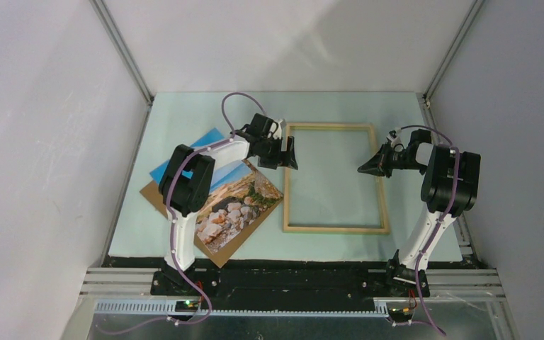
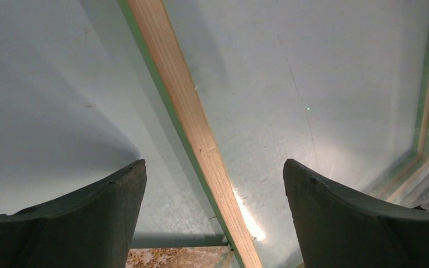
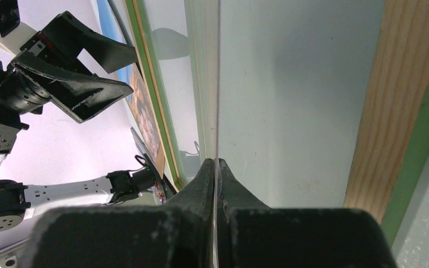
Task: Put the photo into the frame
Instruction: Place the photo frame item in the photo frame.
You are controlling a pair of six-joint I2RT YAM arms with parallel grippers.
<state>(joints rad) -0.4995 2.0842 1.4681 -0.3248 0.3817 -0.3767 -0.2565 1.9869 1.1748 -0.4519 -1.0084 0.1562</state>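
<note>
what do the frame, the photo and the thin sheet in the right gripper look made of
The frame: pale bare-looking wood, grain showing on the rail, green painted face at its edge.
The photo: colour print on brown board, likely cardboard, brown showing at its border.
The thin sheet: clear, glass or acrylic perhaps, seen edge-on with reflections, pinched in the right gripper.

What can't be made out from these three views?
- The photo: top view, the left arm covers much of it; left wrist view cuts off all but a sliver.
- The right pincer: right wrist view, a thin edge-on line runs into its shut jaws; whether that is a clear sheet is unclear.
- The frame: top view, wood side up, other face hidden.
</note>
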